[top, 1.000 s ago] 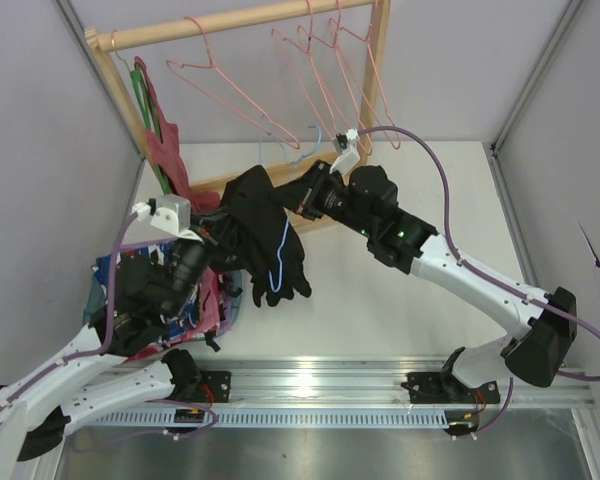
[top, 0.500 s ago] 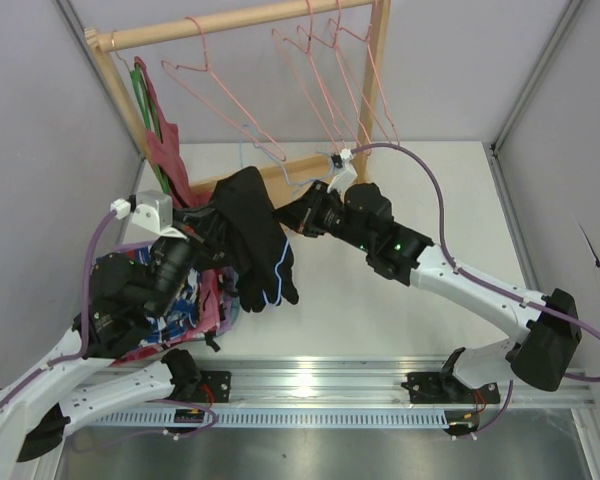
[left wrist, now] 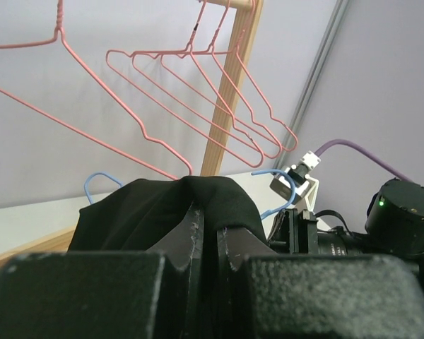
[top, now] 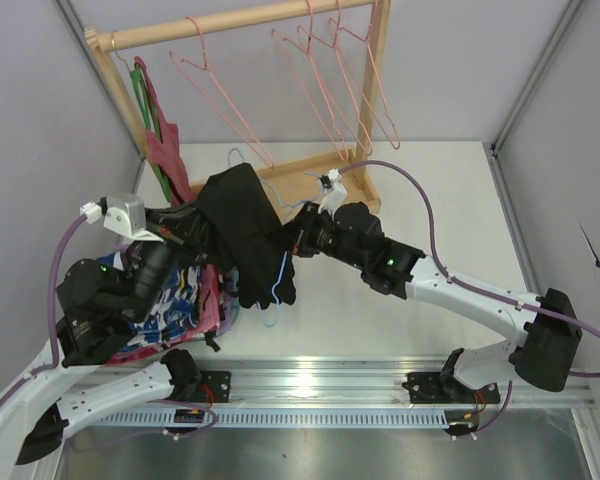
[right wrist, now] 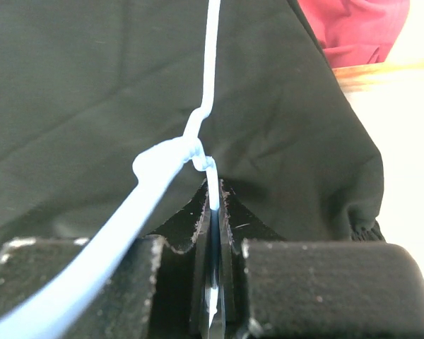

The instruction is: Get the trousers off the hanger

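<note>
Right fingers are shut tight on the hanger wire, just below its twisted neck. Left fingers are pinched shut on a fold of the trousers. The trousers lie draped over the hanger, held up between both arms above the desk. The cloth looks limp and light, so it should slide along the smooth wire if pulled from a bunched fold. The wire is thin and may swivel in the grip. Only the right wrist view shows the wire grip, and only the top view shows the whole garment dangling.
</note>
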